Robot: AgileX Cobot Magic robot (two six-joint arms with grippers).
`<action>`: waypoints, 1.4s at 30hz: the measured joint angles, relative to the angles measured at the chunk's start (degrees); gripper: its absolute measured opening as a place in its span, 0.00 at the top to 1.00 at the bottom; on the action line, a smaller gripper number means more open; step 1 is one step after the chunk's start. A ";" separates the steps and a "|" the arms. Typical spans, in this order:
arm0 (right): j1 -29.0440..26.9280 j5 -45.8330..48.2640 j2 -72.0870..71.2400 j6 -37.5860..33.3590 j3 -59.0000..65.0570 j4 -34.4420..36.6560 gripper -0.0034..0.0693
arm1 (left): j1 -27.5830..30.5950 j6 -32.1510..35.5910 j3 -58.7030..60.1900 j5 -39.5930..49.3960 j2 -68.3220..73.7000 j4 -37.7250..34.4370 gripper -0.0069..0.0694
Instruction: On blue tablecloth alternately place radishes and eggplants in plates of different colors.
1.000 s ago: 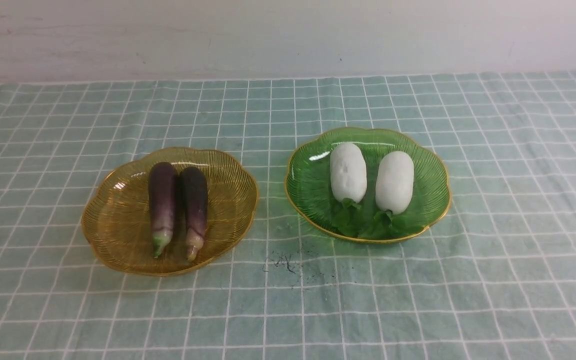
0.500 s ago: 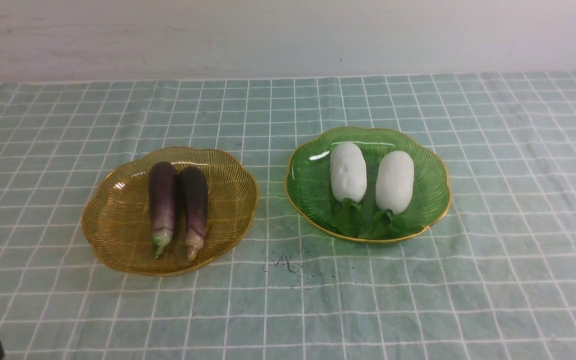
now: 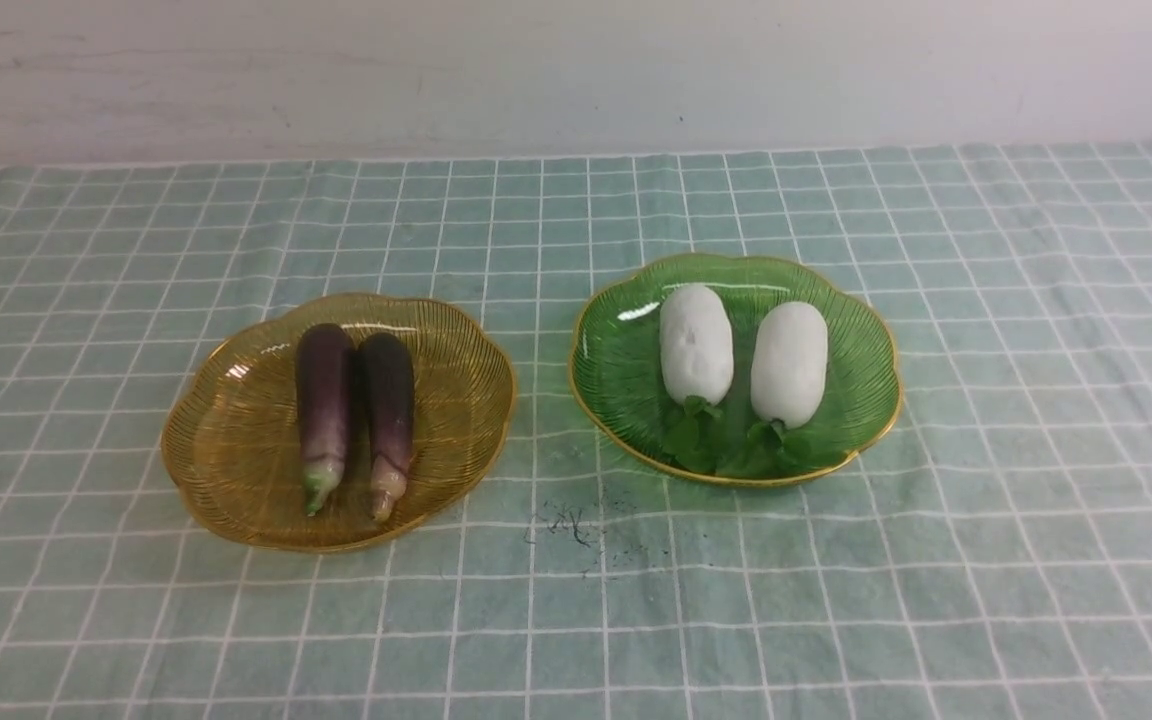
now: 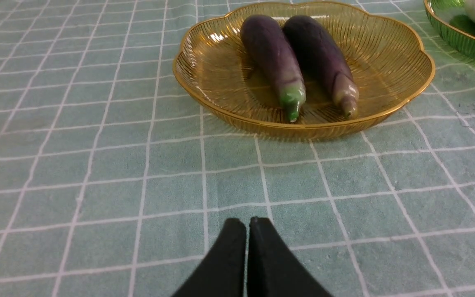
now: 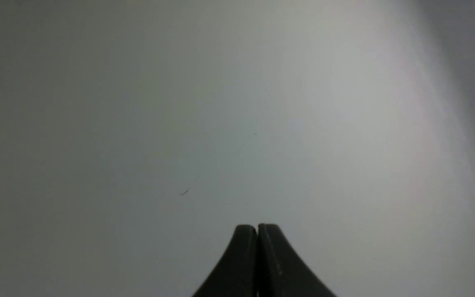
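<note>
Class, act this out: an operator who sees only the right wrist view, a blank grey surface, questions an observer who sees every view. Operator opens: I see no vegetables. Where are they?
Observer: Two eggplants lie side by side in the amber plate.
Operator: And the radishes?
Observer: Both radishes lie in the green plate, leaves toward the robot.
Operator: Is the left gripper holding anything?
Observer: No. The left gripper is shut and empty, over the tablecloth, short of the amber plate.
Operator: Anything else on the cloth?
Observer: A dark smudge sits on the near side, between the plates.
</note>
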 joint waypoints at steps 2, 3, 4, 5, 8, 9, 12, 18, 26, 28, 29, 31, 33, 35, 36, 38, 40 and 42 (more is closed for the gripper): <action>0.00 0.00 0.00 0.00 0.00 0.00 0.97 | 0.00 0.00 0.00 0.00 0.00 0.00 0.92; 0.00 0.00 0.00 0.00 0.00 0.00 0.97 | 0.00 0.00 0.00 0.00 0.00 0.00 0.92; 0.00 0.00 0.00 0.00 0.00 0.00 0.97 | 0.00 0.00 0.02 0.00 0.00 0.00 0.92; 0.00 0.00 0.00 0.00 0.00 0.00 0.97 | 0.00 0.00 0.02 0.00 0.00 0.00 0.92; 0.00 0.00 0.00 0.00 0.00 0.00 0.97 | 0.00 0.00 0.02 -0.02 0.00 0.00 0.92; 0.00 0.01 0.00 0.00 0.00 0.00 0.97 | 0.00 0.00 0.02 -0.02 0.00 0.00 0.92; 0.00 0.01 0.00 0.00 0.00 0.00 0.97 | 0.00 0.00 0.02 -0.02 0.00 0.00 0.92; 0.00 0.01 0.00 -1.35 0.00 -0.49 0.97 | 0.00 -0.07 0.02 -0.02 0.00 0.00 0.92; 0.00 5.94 -0.01 -6.13 5.19 -19.45 0.97 | 0.00 -0.07 0.02 -0.07 0.00 0.00 0.92; 0.00 7.94 -0.01 -3.12 8.17 -24.47 0.97 | 0.00 -0.07 0.02 -0.07 0.00 0.00 0.92; 0.00 8.75 -0.01 -1.46 9.96 -26.25 0.97 | 0.00 -0.07 0.02 -0.07 0.00 0.00 0.92; 0.00 9.99 -0.01 1.16 12.56 -28.84 0.97 | 0.00 -0.07 0.02 -0.07 0.00 0.00 0.92; 0.00 11.85 -0.01 6.40 17.42 -31.64 0.97 | 0.00 -0.07 0.02 -0.07 0.00 0.00 0.92; 0.09 13.25 0.04 8.54 20.12 -32.25 0.97 | 0.00 -0.07 0.02 -0.07 0.00 0.00 0.92; 0.26 14.23 0.04 9.80 21.13 -32.25 0.97 | 0.00 -0.07 0.02 -0.07 0.00 0.00 0.92; 1.66 16.25 0.04 12.12 21.76 -32.25 0.97 | 0.00 -0.07 0.02 -0.07 0.00 0.00 0.92; 3.63 17.76 0.09 13.52 21.68 -32.25 0.97 | 0.00 -0.07 0.02 -0.07 0.00 0.00 0.92; 5.55 18.29 0.09 13.62 21.57 -32.25 0.97 | 0.00 -0.07 0.02 -0.07 0.00 0.00 0.92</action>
